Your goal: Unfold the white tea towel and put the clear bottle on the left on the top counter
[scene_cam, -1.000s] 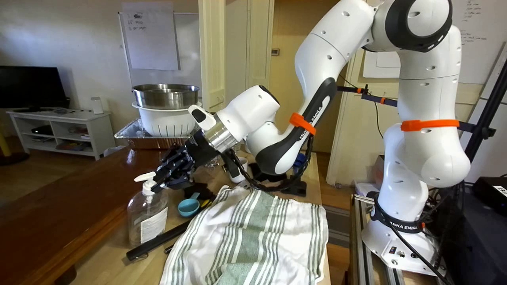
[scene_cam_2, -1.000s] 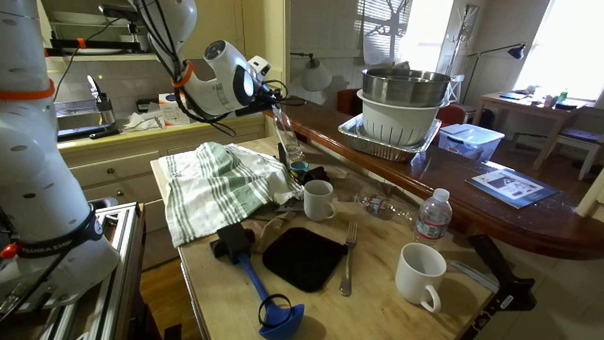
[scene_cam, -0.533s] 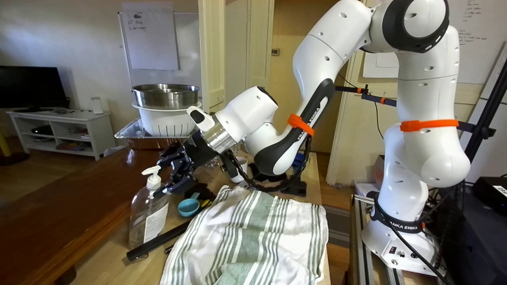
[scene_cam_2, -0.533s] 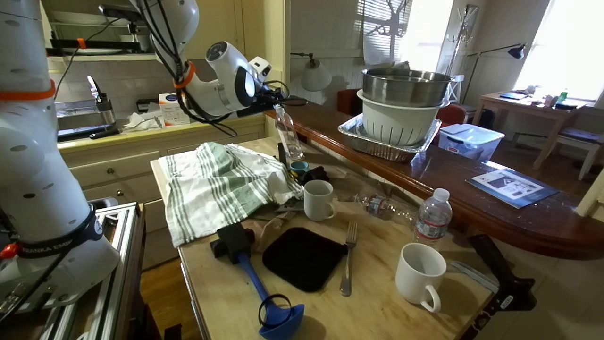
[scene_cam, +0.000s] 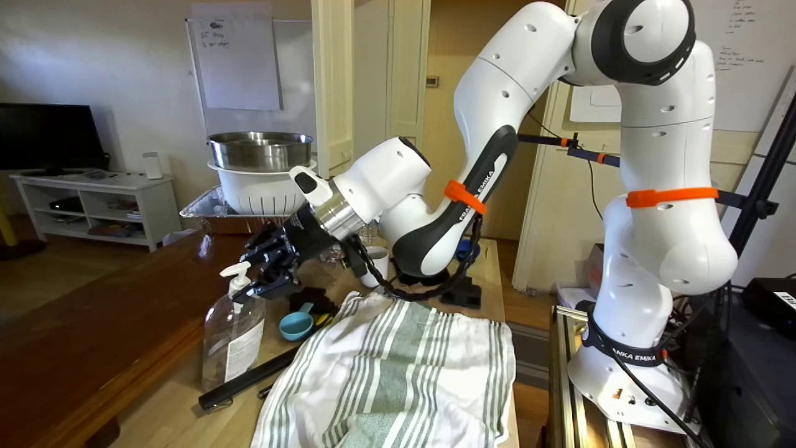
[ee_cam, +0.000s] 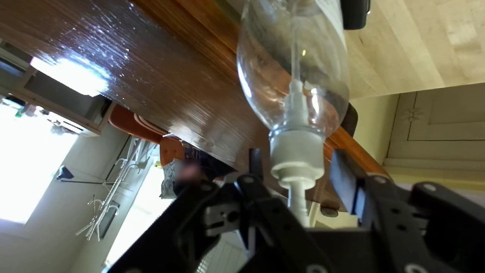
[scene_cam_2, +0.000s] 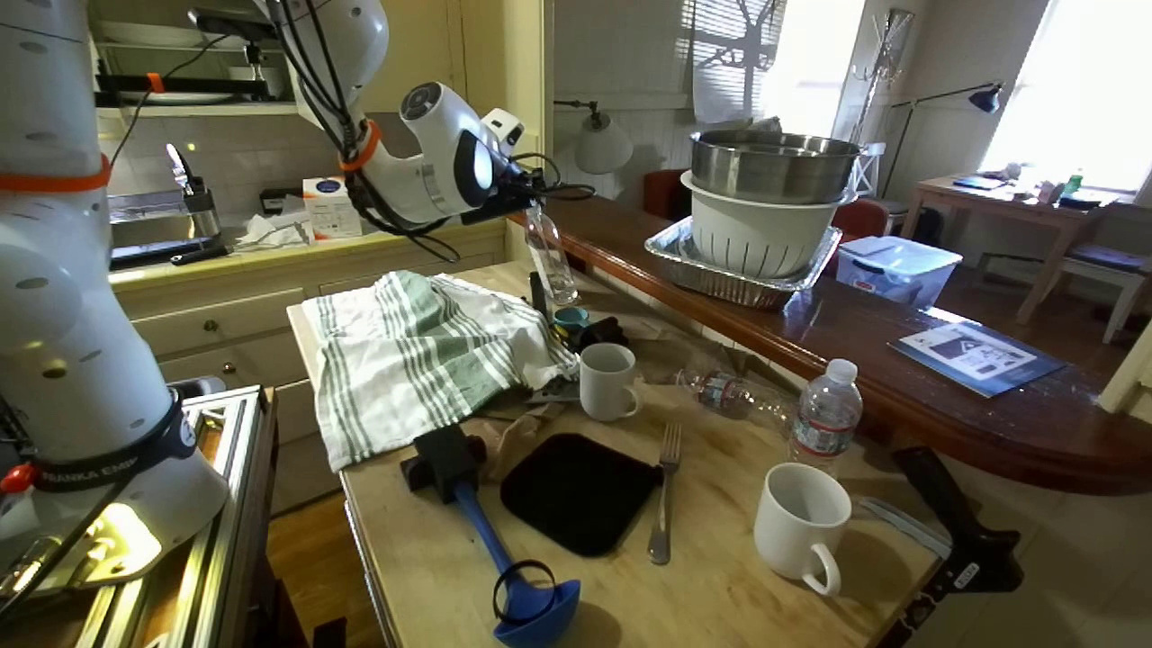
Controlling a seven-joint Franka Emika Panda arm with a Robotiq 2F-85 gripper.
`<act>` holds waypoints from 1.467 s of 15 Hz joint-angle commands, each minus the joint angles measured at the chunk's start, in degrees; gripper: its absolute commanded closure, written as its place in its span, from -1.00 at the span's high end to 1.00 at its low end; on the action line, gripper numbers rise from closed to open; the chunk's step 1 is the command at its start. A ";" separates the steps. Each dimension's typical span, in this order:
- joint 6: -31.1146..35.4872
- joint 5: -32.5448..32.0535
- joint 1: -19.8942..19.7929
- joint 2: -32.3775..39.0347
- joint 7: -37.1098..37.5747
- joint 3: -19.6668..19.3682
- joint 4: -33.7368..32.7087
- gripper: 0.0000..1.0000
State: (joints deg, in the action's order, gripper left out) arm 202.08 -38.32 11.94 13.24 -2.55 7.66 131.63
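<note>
Tan worktop, black rod beside pump bottle

In an exterior view, a wooden table stood near a very bright window. Behind this table, the wall was grey. A lamp showed above the table, a chair stood close to it, and brown floor lay under it.

btl nr towel, tray on ctr
</note>
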 commanded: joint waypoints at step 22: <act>-21.00 20.68 4.82 -12.27 2.53 8.74 -1.13 -0.81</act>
State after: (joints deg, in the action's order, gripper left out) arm 186.37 -24.73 14.61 3.51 -0.58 13.75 130.77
